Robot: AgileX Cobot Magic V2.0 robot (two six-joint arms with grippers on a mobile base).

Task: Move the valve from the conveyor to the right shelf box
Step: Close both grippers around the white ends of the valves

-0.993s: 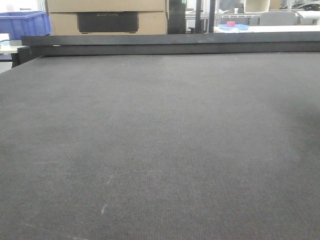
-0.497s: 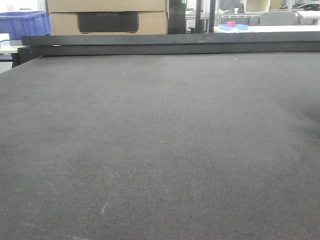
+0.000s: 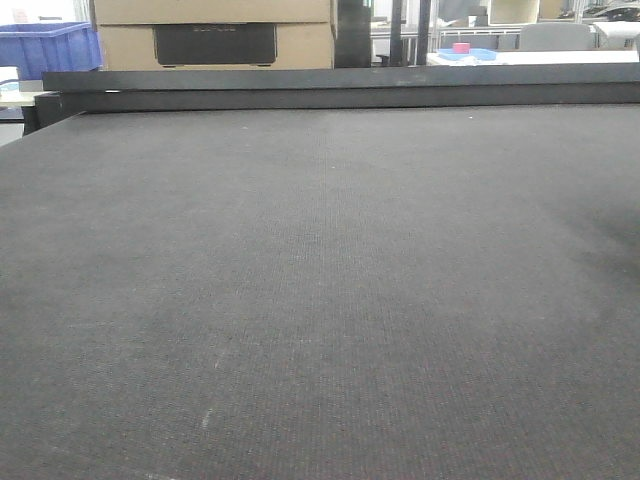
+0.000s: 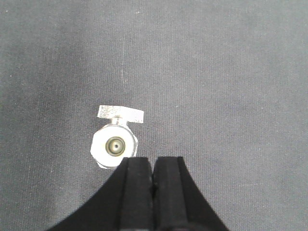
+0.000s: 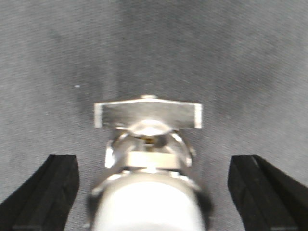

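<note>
— Has the robot grabbed the valve yet?

— No. The right pincer [image 5: 153, 166] is wide open and has nothing in it. The valve [image 5: 148, 144] sits right in the middle, between its two black fingers [image 5: 60, 192]. There is a gap on each side. It looks blurry because it is so close. Its flat handle is on the side away from the wrist.

— What about the other arm?

— The left pincer [image 4: 153, 166] is squeezed tight, finger against finger, and it holds nothing. A valve [image 4: 114, 142] stands just past its tips, a little to the left. I can't tell if that is the same valve or another one.

— What is it all lying on?

— The conveyor [image 3: 320, 300]. That's the big dark grey belt with the black rail [image 3: 340, 88] at the far end. In the front camera, no valve and no arm show at all.

— So how much is done?

— Hardly anything, I'd say. The open pincer is lined up around the valve, and that's all. It has yet to close, lift, carry the valve off to the right and drop it in the shelf box. I can't see that box anywhere.
</note>
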